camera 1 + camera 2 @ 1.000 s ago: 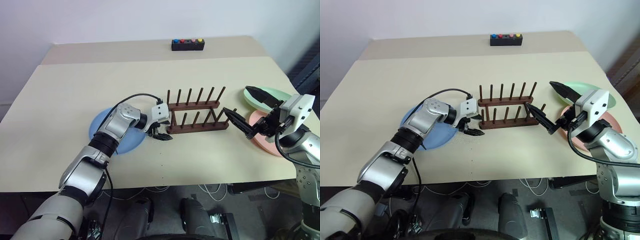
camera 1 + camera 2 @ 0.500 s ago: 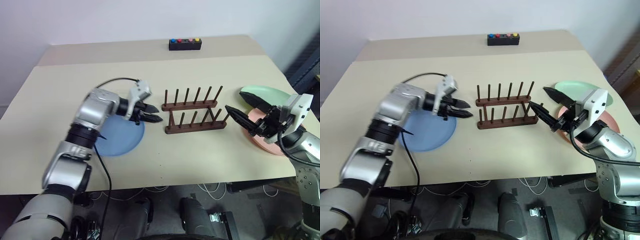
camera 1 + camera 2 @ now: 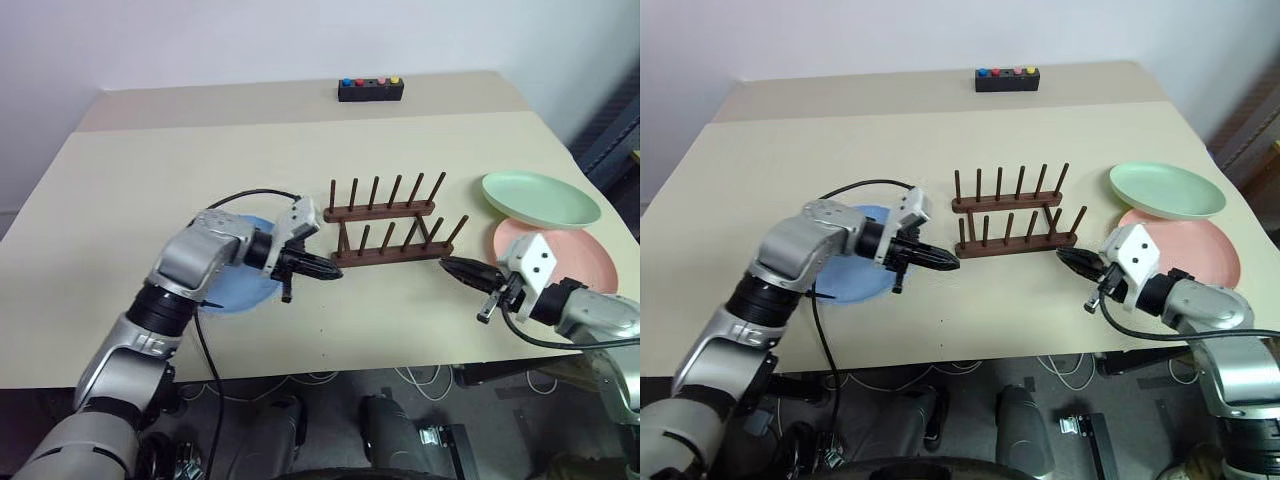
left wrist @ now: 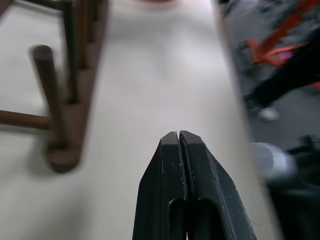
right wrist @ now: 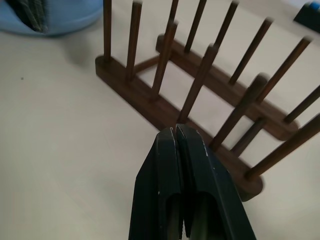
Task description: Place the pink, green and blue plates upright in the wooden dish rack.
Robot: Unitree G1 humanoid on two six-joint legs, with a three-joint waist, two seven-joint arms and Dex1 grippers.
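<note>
Tools closed – dark wooden dish rack, thin upright pegs.

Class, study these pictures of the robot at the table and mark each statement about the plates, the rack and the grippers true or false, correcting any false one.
1. The wooden dish rack holds no plates. True.
2. The left gripper grips the blue plate. False: it is shut on nothing, pointing toward the rack.
3. The green plate lies flat on the table, beyond the pink plate. True.
4. The right gripper is open. False: its fingers are pressed together.
5. The black button box sits beside the blue plate. False: it is at the table's far edge.
</note>
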